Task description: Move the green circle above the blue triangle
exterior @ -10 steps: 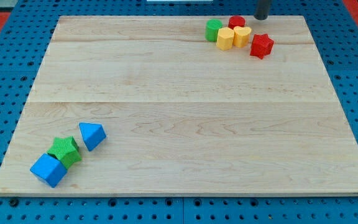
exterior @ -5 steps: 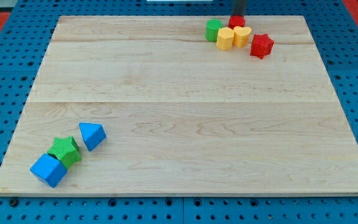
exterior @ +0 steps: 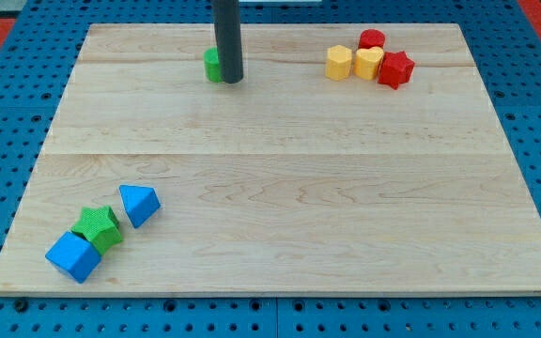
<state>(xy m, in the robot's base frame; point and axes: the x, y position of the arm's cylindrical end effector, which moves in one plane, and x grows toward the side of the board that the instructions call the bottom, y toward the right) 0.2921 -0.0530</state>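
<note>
The green circle (exterior: pixel 212 64) sits near the view's top, left of centre, partly hidden behind my dark rod. My tip (exterior: pixel 231 80) rests on the board against the circle's right side. The blue triangle (exterior: pixel 138 204) lies at the view's lower left, far below and to the left of the green circle.
A green star (exterior: pixel 98 227) and a blue cube (exterior: pixel 71 256) lie beside the blue triangle at the lower left. At the view's top right sit a yellow hexagon (exterior: pixel 339 62), a yellow heart (exterior: pixel 368 62), a red cylinder (exterior: pixel 372 39) and a red star (exterior: pixel 396 69).
My rod has moved from the top right to the left. The green circle has been pushed left, away from the yellow and red blocks.
</note>
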